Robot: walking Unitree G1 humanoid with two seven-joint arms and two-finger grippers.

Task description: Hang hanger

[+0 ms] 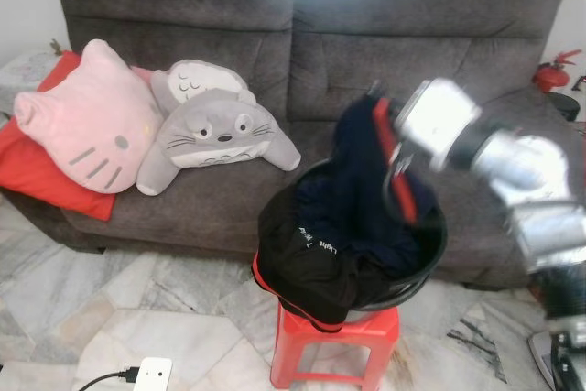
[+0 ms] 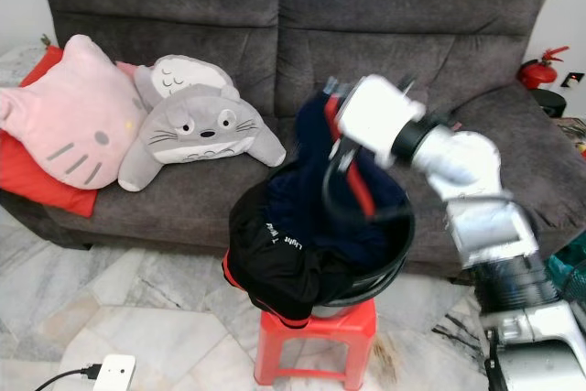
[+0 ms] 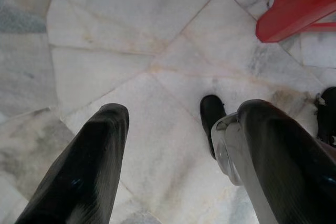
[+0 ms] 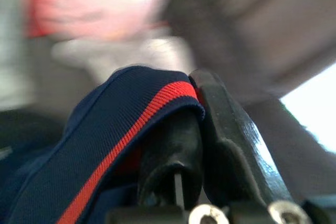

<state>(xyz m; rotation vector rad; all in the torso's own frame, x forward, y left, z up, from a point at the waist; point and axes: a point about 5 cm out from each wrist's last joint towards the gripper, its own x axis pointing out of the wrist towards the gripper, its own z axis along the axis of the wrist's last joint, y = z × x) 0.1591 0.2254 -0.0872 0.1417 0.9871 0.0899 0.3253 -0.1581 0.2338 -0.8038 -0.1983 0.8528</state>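
My right gripper (image 2: 335, 98) is raised over a black basket (image 1: 432, 254) that stands on a red stool (image 1: 375, 334) in front of the sofa. It is shut on the edge of a navy garment with a red stripe (image 4: 121, 124) and lifts that fold above the basket. A dark curved strip (image 2: 341, 191) hangs beside the red stripe; I cannot tell if it is a hanger. A black garment (image 1: 307, 267) spills over the basket's front rim. My left gripper (image 3: 178, 171) hangs open above the marble floor.
A grey sofa (image 1: 430, 34) stands behind the basket, with a pink cat cushion (image 1: 92, 116), a grey plush (image 1: 215, 130) and a red cushion (image 1: 37, 171). A white charger with its cable (image 1: 151, 374) lies on the floor. A red fire extinguisher (image 1: 552, 70) is at the far right.
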